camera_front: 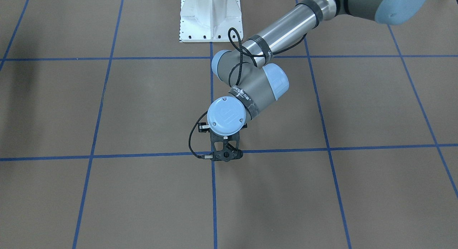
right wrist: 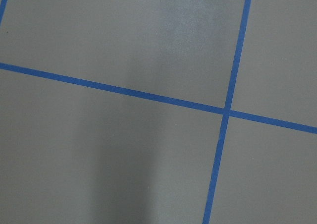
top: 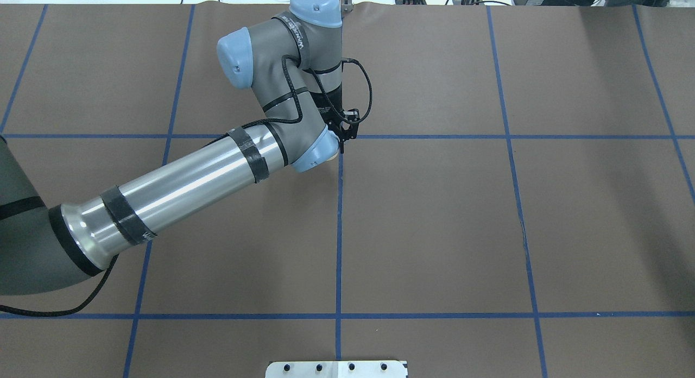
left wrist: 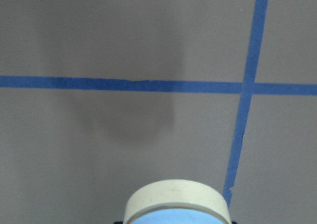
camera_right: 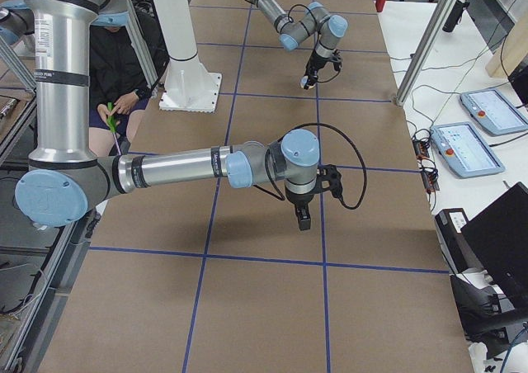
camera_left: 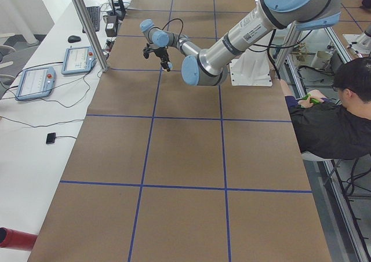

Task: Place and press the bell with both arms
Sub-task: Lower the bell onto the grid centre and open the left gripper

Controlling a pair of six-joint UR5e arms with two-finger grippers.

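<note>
Ideally the left gripper [camera_front: 226, 156], pinching the bell [left wrist: 176, 204], lowers it flat onto the worktop [left wrist: 74, 159] beside the blue tape cross [left wrist: 247, 87] before releasing; whether the right gripper [camera_right: 303, 217] is spread, I cannot tell.

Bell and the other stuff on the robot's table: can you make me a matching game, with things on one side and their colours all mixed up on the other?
Things:
1. bell's base
2. tape lines
3. pedestal
4. table cover

Colours:
A. brown
B. white
C. cream
D. blue

Right pairs: 1-C, 2-D, 3-B, 4-A
</note>
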